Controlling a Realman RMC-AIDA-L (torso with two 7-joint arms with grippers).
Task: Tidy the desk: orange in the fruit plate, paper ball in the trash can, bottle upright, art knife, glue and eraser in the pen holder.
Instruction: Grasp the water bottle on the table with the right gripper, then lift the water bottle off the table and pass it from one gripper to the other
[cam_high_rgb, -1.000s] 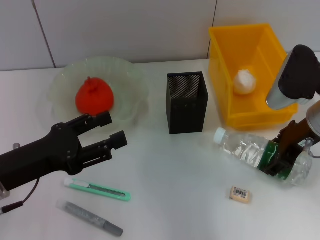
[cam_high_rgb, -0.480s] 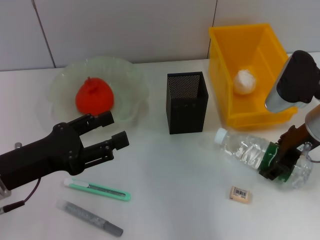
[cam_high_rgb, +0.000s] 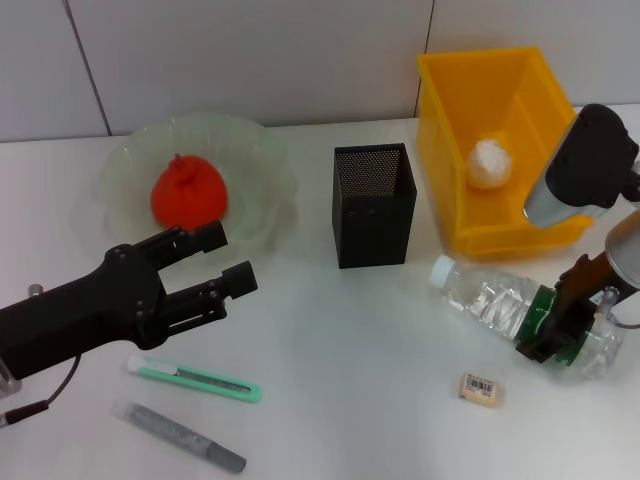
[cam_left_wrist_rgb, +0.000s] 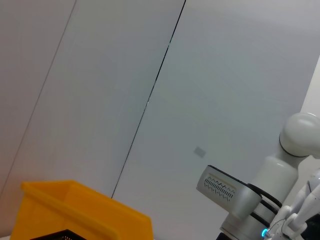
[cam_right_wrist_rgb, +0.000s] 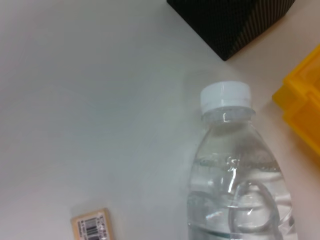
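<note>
One white desk (cam_high_rgb: 330, 360), head view. One bright yellow rectangular plastic trash can (cam_high_rgb: 455, 150) at the back right, with one white crumpled paper ball (cam_high_rgb: 490, 164) lying inside it. One wide translucent pale-green fruit plate with a scalloped rim (cam_high_rgb: 255, 160) at the back left, holding one red-orange orange (cam_high_rgb: 187, 194).

Two arms. The black left gripper (cam_high_rgb: 222, 258) hovers above the desk in front of the plate, fingers spread wide, nothing between them. It is over bare desk just behind the knife. The right gripper (cam_high_rgb: 555, 325) is down on the bottle at the right edge, fingers closed around the green-label section.

One clear plastic water bottle with a green label (cam_high_rgb: 500, 303) lies on its side in front of the bin, white cap pointing toward the pen holder. In the right wrist view the cap (cam_right_wrist_rgb: 225, 96) is near the black mesh corner.

One tall square black metal-mesh pen holder (cam_high_rgb: 372, 205) stands upright at centre, between plate and bin; contents cannot be seen.

Front left: one slim mint-green art knife with a dark slider strip (cam_high_rgb: 195, 380) lies flat. One thin grey speckled glue stick (cam_high_rgb: 180, 436) lies just in front of it, roughly parallel, apart.

One small beige eraser block with a barcode sticker (cam_high_rgb: 481, 388) lies flat in front of the bottle, apart from it.
</note>
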